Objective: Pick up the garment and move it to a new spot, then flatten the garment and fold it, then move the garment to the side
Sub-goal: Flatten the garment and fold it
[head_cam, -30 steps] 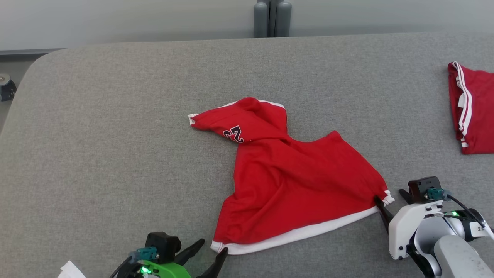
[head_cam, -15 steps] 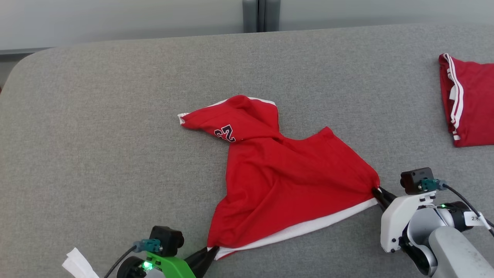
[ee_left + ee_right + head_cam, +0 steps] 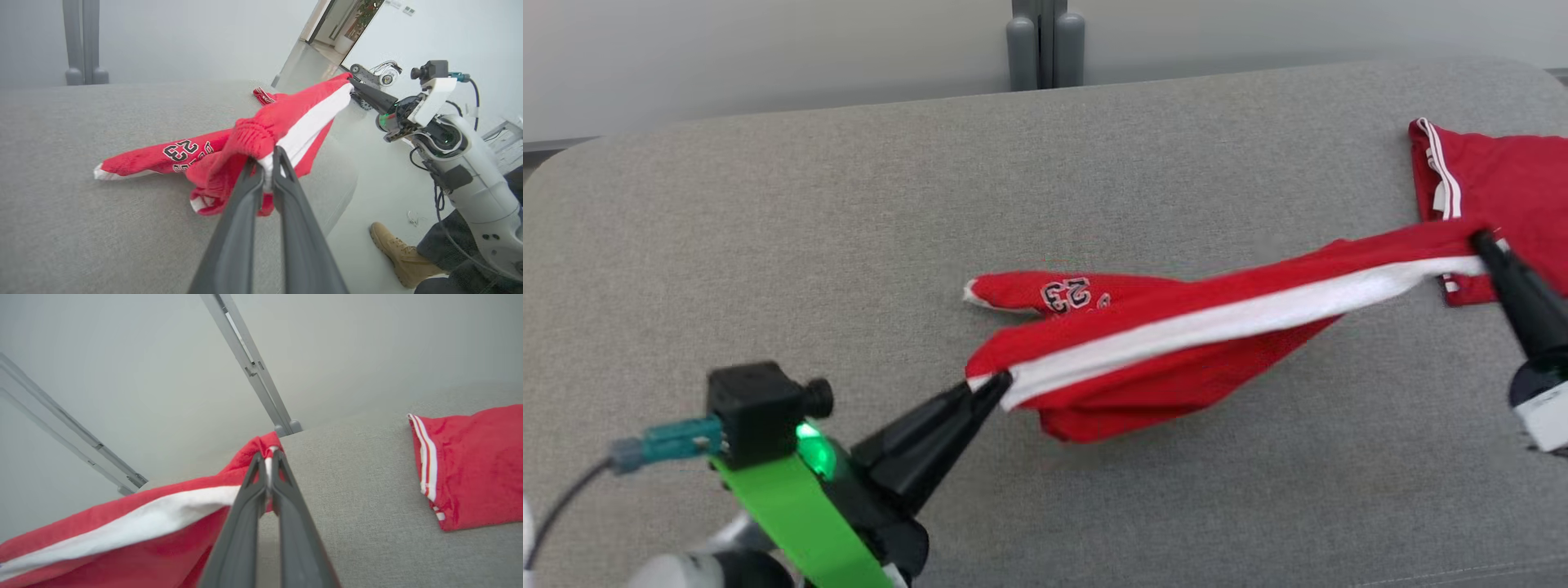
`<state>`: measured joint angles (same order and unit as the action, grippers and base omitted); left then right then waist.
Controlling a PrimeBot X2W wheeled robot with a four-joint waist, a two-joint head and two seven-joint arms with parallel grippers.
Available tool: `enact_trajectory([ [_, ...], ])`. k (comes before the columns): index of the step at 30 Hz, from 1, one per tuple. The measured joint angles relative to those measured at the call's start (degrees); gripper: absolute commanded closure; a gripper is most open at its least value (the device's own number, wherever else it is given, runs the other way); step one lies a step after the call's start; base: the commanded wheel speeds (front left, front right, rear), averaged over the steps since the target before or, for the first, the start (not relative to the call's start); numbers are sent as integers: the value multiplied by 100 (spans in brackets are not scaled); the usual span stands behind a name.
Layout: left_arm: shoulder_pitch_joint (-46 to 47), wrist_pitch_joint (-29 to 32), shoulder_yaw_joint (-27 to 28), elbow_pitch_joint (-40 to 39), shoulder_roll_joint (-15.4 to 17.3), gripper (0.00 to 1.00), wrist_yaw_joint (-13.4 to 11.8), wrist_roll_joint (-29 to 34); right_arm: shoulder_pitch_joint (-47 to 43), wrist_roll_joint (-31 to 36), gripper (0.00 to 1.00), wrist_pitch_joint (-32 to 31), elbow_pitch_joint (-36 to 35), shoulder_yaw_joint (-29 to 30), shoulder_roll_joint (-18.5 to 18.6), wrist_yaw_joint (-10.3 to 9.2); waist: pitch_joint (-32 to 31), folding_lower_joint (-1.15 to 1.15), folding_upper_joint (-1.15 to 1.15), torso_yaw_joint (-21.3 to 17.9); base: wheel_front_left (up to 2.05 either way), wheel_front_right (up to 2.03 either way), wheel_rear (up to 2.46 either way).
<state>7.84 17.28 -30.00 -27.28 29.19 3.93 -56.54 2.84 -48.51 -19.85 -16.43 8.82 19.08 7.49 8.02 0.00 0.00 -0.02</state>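
The garment [image 3: 1176,359] is a red piece with a white band and a "23" print. It hangs stretched above the grey table between both grippers, its far leg still trailing on the surface. My left gripper [image 3: 1001,382] is shut on the band's left corner, seen close in the left wrist view as garment [image 3: 261,134] pinched at the left gripper [image 3: 267,161]. My right gripper [image 3: 1480,241] is shut on the band's right corner; in the right wrist view the garment [image 3: 163,522] runs left from the right gripper [image 3: 268,457].
A second red garment [image 3: 1503,188] with white stripes lies folded at the table's far right, just behind my right gripper; it also shows as the folded garment [image 3: 470,465]. A grey post [image 3: 1045,45] stands behind the table. A person's boot [image 3: 398,253] is on the floor beyond the table edge.
Both grippers closed on the white band's corners and lifted the garment off the table, pulling it taut. The head camera has also shifted.
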Motion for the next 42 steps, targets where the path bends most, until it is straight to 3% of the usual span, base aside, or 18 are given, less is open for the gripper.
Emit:
enact_trajectory([
  [4,745,461,443,-968,127,100,-66,-575,198,-491,100,-495,-965,692,-18,0,87,0,0,-61,0,0,0],
  [8,1948,1152,719,-1088,140,100,-286,-1306,940,-658,100,-1000,-1248,1122,16,0,240,0,0,-116,0,0,0],
  [12,3275,1871,715,-401,159,100,-520,-1443,1914,-527,100,-1489,-967,1110,-67,0,473,0,0,-157,0,0,0],
  [16,4632,2181,549,816,-167,100,-684,-1155,3268,-42,100,-1782,-180,1006,-422,-1,837,0,0,-188,0,0,0],
  [19,5687,1947,533,1974,-595,100,-754,-733,4486,713,100,-1674,645,948,-768,-1,1158,1,0,-207,0,0,0],
  [22,6701,1213,578,3150,-1006,100,-737,-92,5734,1401,100,-1199,1495,910,-1207,-1,1495,1,0,-237,0,0,0],
  [24,7213,678,542,3918,-1261,100,-586,244,6496,1469,100,-768,2140,937,-1446,1,1730,1,0,-265,0,0,0],
  [27,7532,-98,526,4814,-1572,100,-363,510,7025,1811,100,-191,2867,927,-1505,0,2035,1,0,-305,0,0,0],
  [33,7187,-1090,312,6057,-1824,100,156,676,6800,1895,100,481,3566,361,-1548,0,2477,2,0,-349,0,0,0],
  [39,5615,-1660,-269,6101,-1793,100,333,557,4864,1426,100,877,3307,-276,-1141,0,2461,1,0,-317,0,0,0],
  [42,4602,-1913,-603,5634,-1535,100,339,347,3508,1160,100,1055,3015,-442,-917,-1,2319,1,0,-268,0,0,0],
])
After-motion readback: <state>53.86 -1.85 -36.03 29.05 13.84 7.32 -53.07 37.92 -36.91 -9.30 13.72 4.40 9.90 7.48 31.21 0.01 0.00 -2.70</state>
